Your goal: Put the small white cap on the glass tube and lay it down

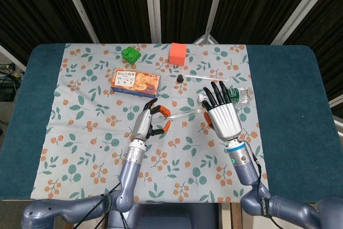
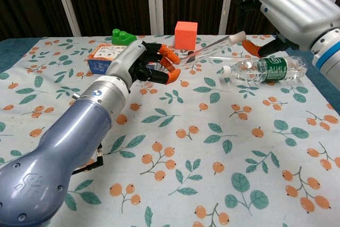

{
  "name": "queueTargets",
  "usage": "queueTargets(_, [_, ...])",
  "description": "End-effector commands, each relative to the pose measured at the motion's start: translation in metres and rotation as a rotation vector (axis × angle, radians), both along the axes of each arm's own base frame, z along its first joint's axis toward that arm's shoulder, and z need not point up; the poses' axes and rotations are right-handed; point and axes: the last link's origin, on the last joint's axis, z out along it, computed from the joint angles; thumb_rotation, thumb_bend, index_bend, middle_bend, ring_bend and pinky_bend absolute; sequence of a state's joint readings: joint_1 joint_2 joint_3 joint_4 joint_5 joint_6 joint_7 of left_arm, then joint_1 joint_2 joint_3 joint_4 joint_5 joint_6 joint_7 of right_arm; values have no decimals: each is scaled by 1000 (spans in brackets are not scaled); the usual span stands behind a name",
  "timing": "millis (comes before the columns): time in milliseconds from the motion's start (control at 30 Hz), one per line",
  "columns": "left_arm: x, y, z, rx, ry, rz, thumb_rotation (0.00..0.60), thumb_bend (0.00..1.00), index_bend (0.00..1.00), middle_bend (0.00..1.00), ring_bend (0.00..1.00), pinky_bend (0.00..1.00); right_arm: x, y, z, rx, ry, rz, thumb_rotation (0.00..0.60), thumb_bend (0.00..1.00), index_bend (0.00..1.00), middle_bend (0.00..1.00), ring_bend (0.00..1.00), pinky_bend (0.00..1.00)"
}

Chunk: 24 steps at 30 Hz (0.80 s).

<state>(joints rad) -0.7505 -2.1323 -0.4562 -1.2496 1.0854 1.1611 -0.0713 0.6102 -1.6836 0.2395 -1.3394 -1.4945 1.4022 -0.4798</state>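
Observation:
My left hand (image 1: 150,120) (image 2: 146,65) pinches one end of the glass tube (image 1: 181,113) (image 2: 204,47) in its orange fingertips and holds it off the cloth, slanting up to the right. The small white cap (image 2: 237,37) (image 1: 201,98) sits at the tube's far end. My right hand (image 1: 221,112) (image 2: 295,9) is at that end, thumb tip beside the cap and fingers arched over it; the pinch itself is partly hidden.
A clear plastic bottle (image 2: 265,68) (image 1: 239,95) lies under the right hand. A second thin glass rod (image 1: 195,75) and a small black cap (image 1: 180,79) lie behind. An orange cube (image 1: 177,53), a green block (image 1: 129,54) and a snack box (image 1: 134,80) stand farther back.

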Motion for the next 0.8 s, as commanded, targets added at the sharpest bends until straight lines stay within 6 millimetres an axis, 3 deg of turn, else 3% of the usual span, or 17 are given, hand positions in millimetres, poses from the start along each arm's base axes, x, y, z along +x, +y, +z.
queueTargets(33, [1,0,-1,-2,0,1,600,759,560,502,79,0,1,0,0,0,2,4,600,429,605,220,17,0])
queueTargets(800, [16,-5,1,-23,-14,5,600,761,560,503,80,0,3,2,-4,12,-3,22,600,428,606,220,17,0])
